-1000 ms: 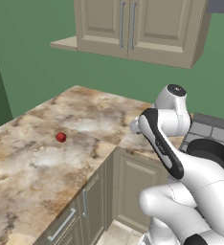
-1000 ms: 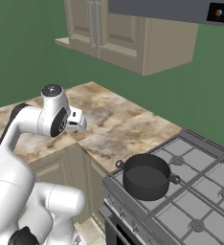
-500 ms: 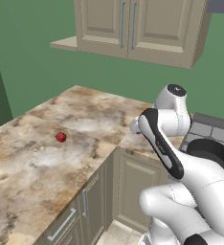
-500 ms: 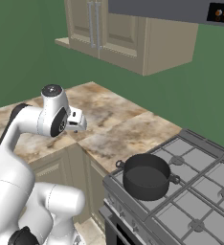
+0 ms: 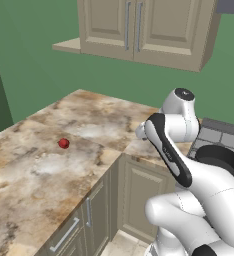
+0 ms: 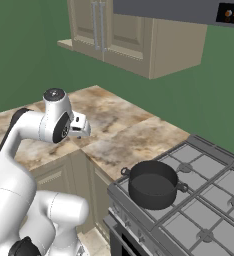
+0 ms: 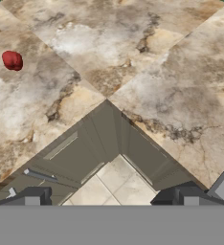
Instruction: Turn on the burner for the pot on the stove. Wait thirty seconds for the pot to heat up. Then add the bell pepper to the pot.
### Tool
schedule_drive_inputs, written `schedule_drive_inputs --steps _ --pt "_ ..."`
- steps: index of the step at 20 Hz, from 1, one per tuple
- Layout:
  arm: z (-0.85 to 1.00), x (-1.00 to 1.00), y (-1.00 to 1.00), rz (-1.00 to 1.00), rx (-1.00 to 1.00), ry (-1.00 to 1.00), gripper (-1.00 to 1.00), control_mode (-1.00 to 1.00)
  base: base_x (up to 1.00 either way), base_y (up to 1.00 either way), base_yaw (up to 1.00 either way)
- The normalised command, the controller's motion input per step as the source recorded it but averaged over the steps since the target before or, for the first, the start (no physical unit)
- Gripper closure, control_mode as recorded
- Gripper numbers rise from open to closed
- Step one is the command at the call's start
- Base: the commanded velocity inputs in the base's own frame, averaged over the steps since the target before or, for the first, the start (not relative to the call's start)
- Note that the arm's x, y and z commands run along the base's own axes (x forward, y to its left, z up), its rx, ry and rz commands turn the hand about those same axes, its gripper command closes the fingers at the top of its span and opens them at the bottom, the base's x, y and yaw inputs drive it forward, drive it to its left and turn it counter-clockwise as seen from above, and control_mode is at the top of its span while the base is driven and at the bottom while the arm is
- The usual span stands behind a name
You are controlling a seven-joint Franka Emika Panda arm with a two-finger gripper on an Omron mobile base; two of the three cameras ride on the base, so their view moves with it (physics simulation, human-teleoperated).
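Now we see the gripper (image 7: 109, 197) hanging over the inner corner of the marble counter (image 5: 34, 165), jaws spread wide with nothing between them. The bell pepper (image 5: 63, 143) lies on the counter well off to the left, showing in the hand view at upper left (image 7: 12, 60). Over on the stove (image 6: 209, 210), the pot (image 6: 152, 184) sits on the front-left grate, near the front edge. Above us hang the beige wall cabinets (image 5: 144, 30).

stove (image 6: 199, 200) cropped right, some knobs seen
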Motion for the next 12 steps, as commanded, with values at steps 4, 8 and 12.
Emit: schedule_drive_inputs --steps 4,8,12 --pt "0.0 0.0 0.0 0.0 0.0 0.0 -1.0 -1.0 0.0 0.0 0.0" --pt "0.0 0.0 0.0 0.0 0.0 0.0 -1.0 -1.0 0.0 0.0 0.0" --pt "0.0 0.0 0.0 0.0 0.0 0.0 -1.0 -1.0 0.0 0.0 0.0"
